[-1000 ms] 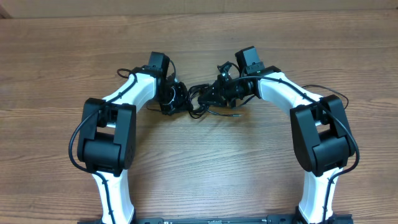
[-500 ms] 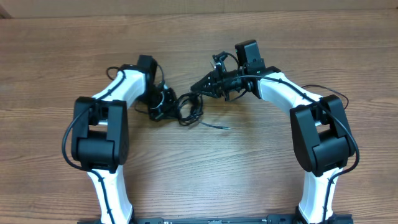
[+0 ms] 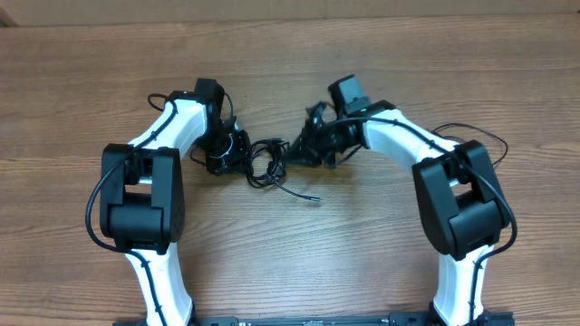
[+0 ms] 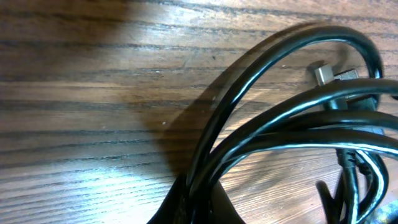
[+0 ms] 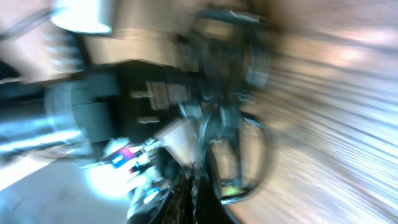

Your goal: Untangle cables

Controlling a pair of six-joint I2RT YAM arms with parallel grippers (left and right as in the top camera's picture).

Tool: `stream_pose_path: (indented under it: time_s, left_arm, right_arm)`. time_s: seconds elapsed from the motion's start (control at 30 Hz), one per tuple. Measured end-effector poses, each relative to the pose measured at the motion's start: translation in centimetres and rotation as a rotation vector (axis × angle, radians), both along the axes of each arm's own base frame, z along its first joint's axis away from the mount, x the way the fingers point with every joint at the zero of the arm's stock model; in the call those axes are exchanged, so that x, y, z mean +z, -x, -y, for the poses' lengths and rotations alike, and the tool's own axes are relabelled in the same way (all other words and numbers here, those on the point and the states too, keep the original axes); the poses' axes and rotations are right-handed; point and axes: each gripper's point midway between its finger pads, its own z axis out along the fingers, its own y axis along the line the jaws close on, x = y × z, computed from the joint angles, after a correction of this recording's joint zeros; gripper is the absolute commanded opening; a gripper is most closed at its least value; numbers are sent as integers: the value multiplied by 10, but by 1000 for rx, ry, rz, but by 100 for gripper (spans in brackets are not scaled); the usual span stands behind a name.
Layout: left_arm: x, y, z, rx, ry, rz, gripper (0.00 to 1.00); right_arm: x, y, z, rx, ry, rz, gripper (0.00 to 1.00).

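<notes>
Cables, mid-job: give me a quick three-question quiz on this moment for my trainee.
1. True or false: the cables lie between the left gripper and the right gripper.
2. In the left wrist view, the silver plug sits: A) upper right B) lower left C) dead centre.
3. Which wrist view is too blurred to read?
Key: 1 true; 2 A; 3 the right wrist view.

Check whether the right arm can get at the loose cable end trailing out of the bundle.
Probably yes. The loose end lies on the table close to the right gripper, nothing between them. But that gripper looks shut on the cables, so it would have to let go first.
</notes>
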Motion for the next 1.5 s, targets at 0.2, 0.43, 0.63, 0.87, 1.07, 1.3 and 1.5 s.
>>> stream_pose_path:
  time_s: [0.2,0.43,0.63,0.87,1.07,1.3,1.5]
  left_arm:
    - [2,-2,-6,-19,-34,1,4]
    - [4,-15,-4,-46,-6,30,7]
    - [4,-15,1,-54,36,23,11]
    - [6,-2,10,-107,37,-14,35]
    - [8,17,19,-173,18,-82,31]
    - [29,6,9,-176,-13,-104,36]
    - [47,-17,1,-164,-71,-39,21]
  right_arm:
    - [-32,16,15,7,232,0,4]
    - [-48,20,16,30,369,67,4]
    - [-55,33,1,81,427,120,5]
    - [-44,32,-17,95,317,135,6]
    - [-47,51,-6,121,347,42,11]
    - [-40,53,18,150,415,2,16]
    - [-21,27,37,155,572,114,4]
